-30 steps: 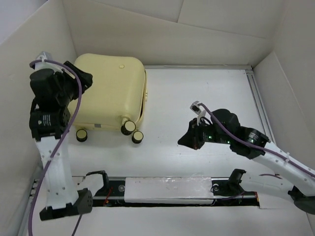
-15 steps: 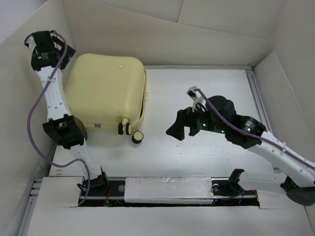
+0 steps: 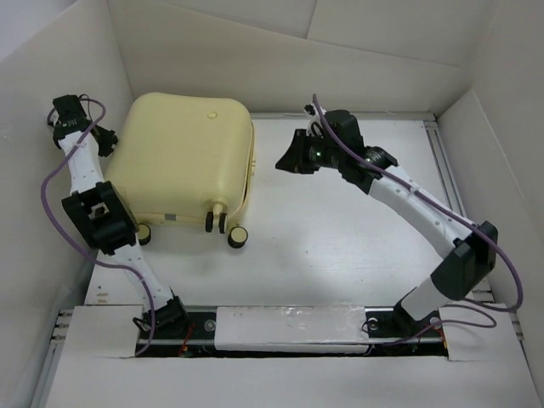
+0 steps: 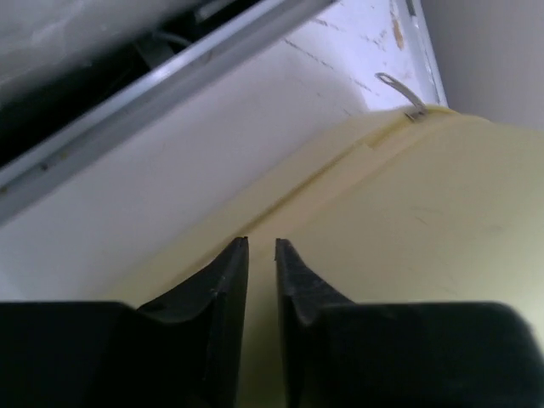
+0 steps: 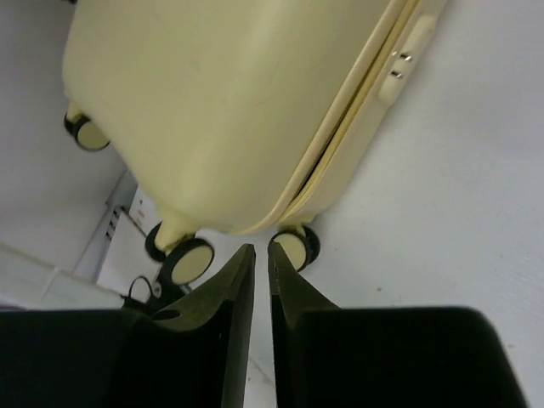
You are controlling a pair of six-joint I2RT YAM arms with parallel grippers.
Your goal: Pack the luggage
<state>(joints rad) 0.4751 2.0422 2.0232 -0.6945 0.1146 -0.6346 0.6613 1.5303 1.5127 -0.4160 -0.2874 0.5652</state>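
The pale yellow luggage (image 3: 183,157) lies flat and closed at the back left of the table, its caster wheels (image 3: 238,235) toward the near side. My left gripper (image 3: 110,139) is at the case's left edge, shut and empty; in the left wrist view its tips (image 4: 262,243) are over the yellow shell (image 4: 408,221) beside the seam. My right gripper (image 3: 280,162) hovers just right of the case, shut and empty. The right wrist view shows its tips (image 5: 262,248) pointing at the luggage (image 5: 221,102), near two wheels (image 5: 189,260), with the seam slightly gaping.
White walls enclose the table on the left, back and right. A metal rail (image 3: 340,116) runs along the back and another (image 3: 448,174) along the right. A rail with a white strip (image 3: 289,326) lies at the near edge between the arm bases.
My left arm has swung down and back, bringing its gripper to the luggage's left edge. My right arm has reached from centre right toward the back, to the case's right side.
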